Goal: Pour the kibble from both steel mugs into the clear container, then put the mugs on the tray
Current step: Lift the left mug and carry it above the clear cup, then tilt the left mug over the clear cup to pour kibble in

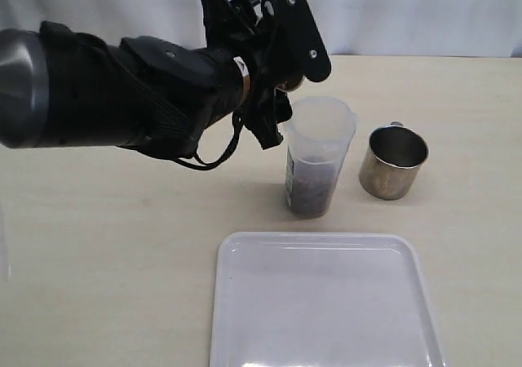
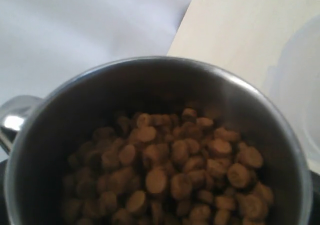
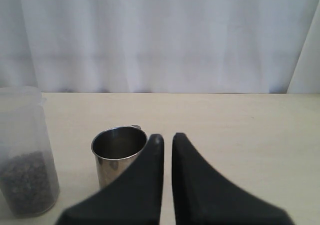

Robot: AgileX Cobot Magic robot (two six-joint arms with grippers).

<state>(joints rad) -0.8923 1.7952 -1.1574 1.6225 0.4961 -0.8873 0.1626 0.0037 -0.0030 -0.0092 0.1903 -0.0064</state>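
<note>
Roughly halfway, I judge: the clear container (image 1: pixel 314 151) already holds some kibble (image 1: pixel 310 192), and an empty steel mug (image 1: pixel 393 161) stands beside it on the table (image 1: pixel 106 245). The left end effector (image 1: pixel 285 61) grasps the full steel mug (image 2: pixel 165 85) near the container's rim; the right end effector (image 3: pixel 166 145) is clenched on nothing. The tray (image 1: pixel 326 302) has no mug yet.

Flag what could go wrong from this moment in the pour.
The held mug is loaded with kibble, and the mouth of the clear container looks hardly wider than a mug: a fast tip could scatter pellets on the table.
The left hand hangs by that tall container's rim; a nudge could topple it against the empty mug.
</note>
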